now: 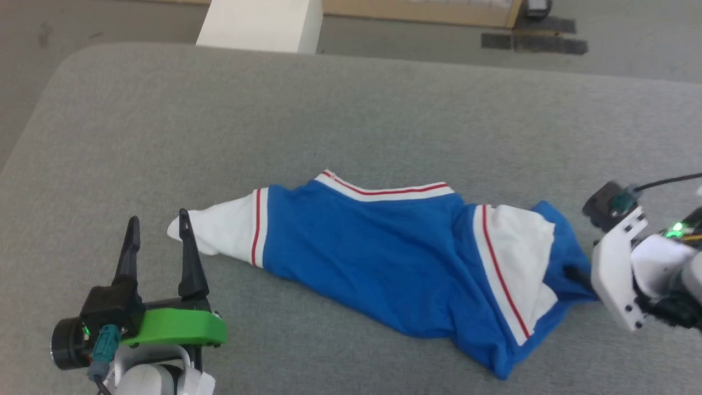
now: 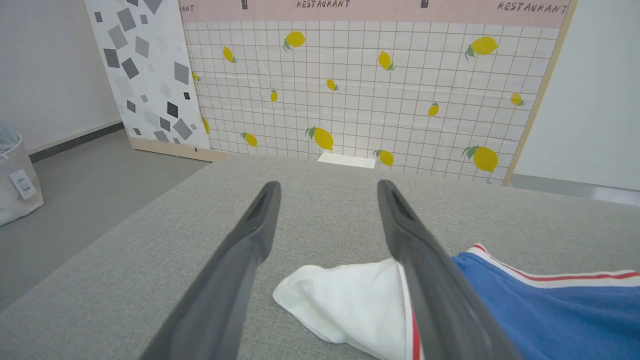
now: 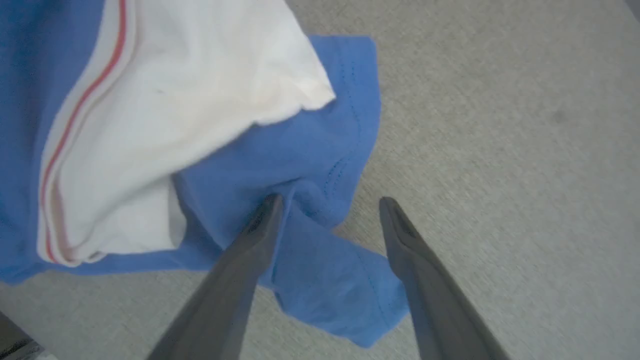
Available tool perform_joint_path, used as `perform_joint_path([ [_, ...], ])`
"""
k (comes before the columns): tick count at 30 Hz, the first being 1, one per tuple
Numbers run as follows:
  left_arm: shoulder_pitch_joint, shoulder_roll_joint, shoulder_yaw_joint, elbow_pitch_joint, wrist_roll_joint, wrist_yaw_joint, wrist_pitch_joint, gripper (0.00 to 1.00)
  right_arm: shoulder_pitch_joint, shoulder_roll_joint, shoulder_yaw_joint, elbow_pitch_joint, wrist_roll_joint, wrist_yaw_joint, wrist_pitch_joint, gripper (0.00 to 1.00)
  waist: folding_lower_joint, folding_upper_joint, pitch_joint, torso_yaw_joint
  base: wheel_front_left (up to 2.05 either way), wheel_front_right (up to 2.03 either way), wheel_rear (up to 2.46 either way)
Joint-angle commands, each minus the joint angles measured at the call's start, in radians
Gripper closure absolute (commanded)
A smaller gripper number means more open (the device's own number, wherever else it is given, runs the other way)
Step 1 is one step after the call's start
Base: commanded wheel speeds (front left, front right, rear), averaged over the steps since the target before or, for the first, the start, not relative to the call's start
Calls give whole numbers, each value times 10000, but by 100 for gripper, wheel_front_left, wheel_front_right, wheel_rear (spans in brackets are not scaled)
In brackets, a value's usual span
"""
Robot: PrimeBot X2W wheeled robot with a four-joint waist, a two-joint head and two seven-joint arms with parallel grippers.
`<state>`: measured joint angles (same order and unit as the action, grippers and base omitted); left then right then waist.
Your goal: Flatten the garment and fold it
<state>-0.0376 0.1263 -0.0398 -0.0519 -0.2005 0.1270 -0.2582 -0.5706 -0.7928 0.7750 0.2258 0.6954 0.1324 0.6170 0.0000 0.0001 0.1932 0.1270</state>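
The garment (image 1: 362, 258) lies crumpled on the grey table (image 1: 351, 109): a blue body, a white red-striped collar at its far edge, and a white sleeve at each end. My left gripper (image 1: 158, 222) stands open at the left sleeve's tip (image 2: 345, 300), with its right finger over the sleeve's edge. My right gripper (image 3: 330, 201) is open low over the garment's right end, its fingers either side of a bunched blue hem corner (image 3: 330, 280). Its left fingertip (image 3: 270, 205) is above a fold there. The right white sleeve (image 3: 200, 100) lies folded over blue cloth.
A white block (image 1: 263, 22) stands beyond the table's far edge. A lemon-patterned panel (image 2: 375, 85) and a speckled board (image 2: 145, 65) lean against the wall behind. A pale bag (image 2: 15, 175) sits on the floor off the table's left side.
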Motion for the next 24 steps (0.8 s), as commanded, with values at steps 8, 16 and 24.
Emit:
perform_joint_path([
  [8, -288, -551, 662, 250, 476, -683, -35, 0, -191, 740, 1767, 1794, 573, -17, -728, 2, 0, -1, 630, 511, 0, 0, 0],
  [16, 86, -702, 1109, 467, 722, -946, -35, 0, -804, 155, 1969, 1670, 630, -17, -3224, 100, 0, -1, -102, -154, 0, 0, 0],
  [24, 558, -749, 1183, 412, 797, -996, -36, 0, 940, -1227, 581, 401, 813, -17, -4350, 100, 0, -1, -550, -834, 0, 0, 0],
])
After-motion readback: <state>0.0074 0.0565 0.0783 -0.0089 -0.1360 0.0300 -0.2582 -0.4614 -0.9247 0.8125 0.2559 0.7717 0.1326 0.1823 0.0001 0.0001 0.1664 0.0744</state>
